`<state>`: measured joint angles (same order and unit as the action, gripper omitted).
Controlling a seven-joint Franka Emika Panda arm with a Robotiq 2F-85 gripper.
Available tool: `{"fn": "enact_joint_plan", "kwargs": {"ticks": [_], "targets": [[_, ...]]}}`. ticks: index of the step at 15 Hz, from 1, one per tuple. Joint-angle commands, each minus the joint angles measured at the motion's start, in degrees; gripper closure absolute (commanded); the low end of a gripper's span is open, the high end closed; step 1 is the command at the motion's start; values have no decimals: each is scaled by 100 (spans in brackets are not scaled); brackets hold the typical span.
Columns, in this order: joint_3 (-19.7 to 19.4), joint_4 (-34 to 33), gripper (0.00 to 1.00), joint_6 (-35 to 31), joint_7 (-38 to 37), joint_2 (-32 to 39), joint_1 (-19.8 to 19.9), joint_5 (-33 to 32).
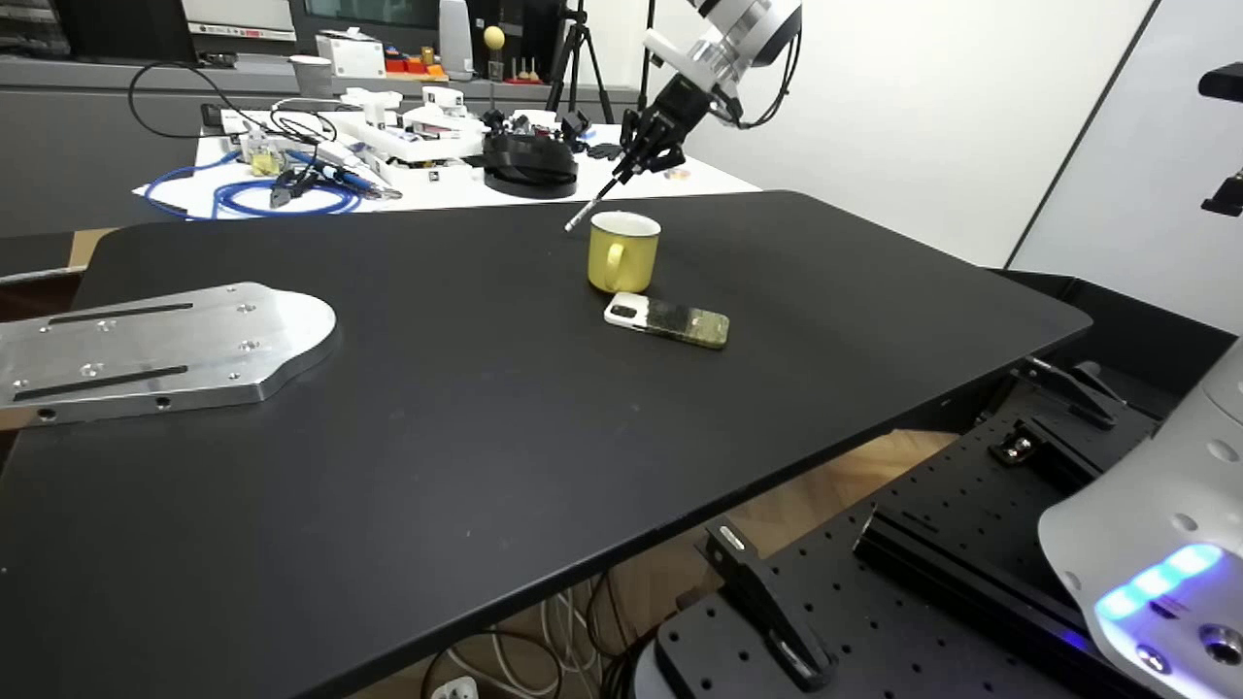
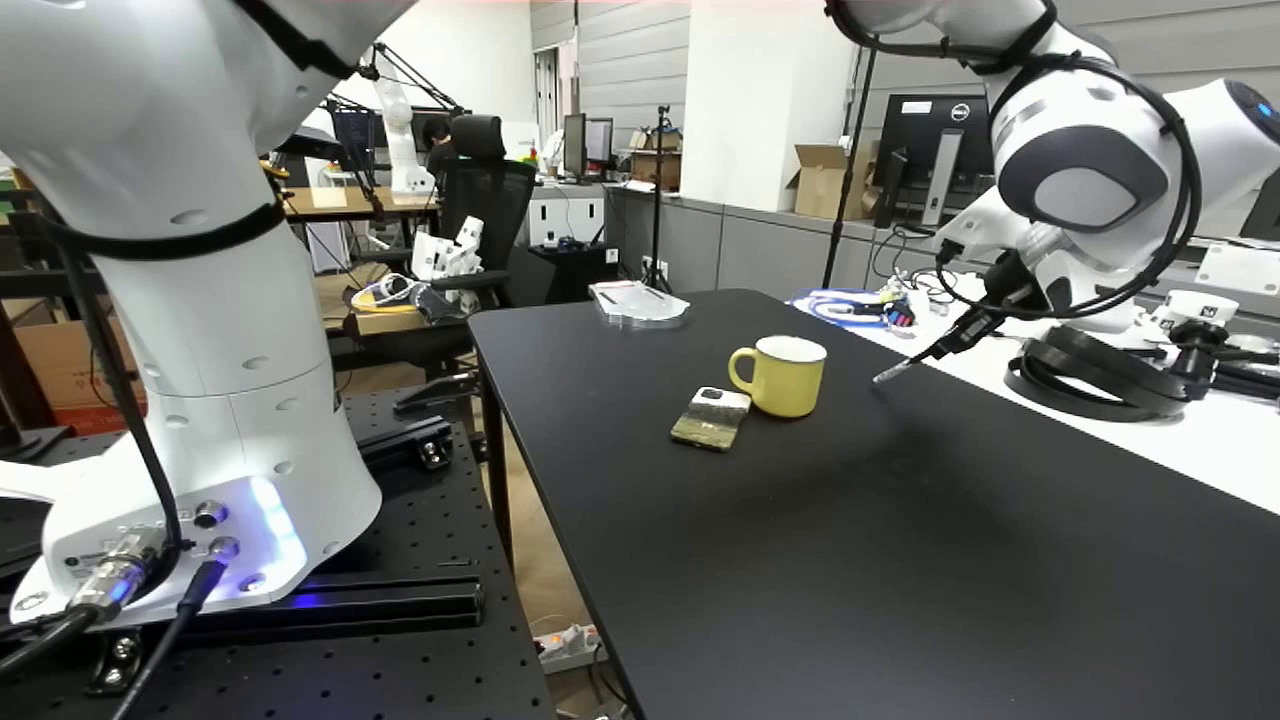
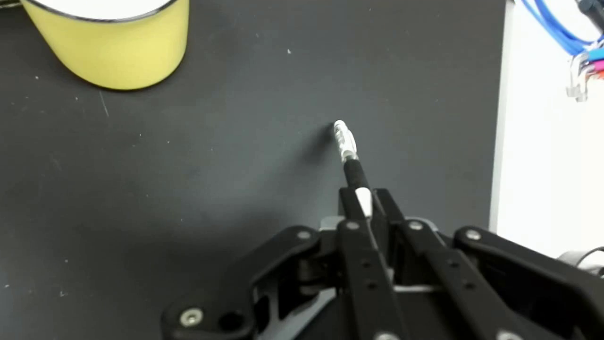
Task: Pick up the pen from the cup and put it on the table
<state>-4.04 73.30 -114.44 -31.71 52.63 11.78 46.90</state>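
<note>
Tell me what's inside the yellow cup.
Only white inner wall shows in the cup; nothing rises past its rim. The near side hides the bottom in both exterior views, so anything low can't be seen. The pen is outside, in the gripper.

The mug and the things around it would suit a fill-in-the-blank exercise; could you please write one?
The body of the mug is ____.
The pen, gripped by the fingers, is not inside the mug but wholly ____ it.
The smartphone lies on the ____ table.
Of the mug and the slotted plate, the ____ is nearer the smartphone.
Missing words: yellow; outside; black; mug.
</note>
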Motion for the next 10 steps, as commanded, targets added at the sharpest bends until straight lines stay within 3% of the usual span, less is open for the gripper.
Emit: {"fn": "enact_joint_plan", "kwargs": {"ticks": [1,4,5,6,10], "targets": [[53,-437,97,-123,-199,507,89,120],[34,-599,97,-47,-218,663,64,-24],[-11,-637,64,0,-221,638,3,-153],[-39,-666,62,25,-238,592,-50,-254],[28,-884,36,293,-241,364,-122,-550]]}}
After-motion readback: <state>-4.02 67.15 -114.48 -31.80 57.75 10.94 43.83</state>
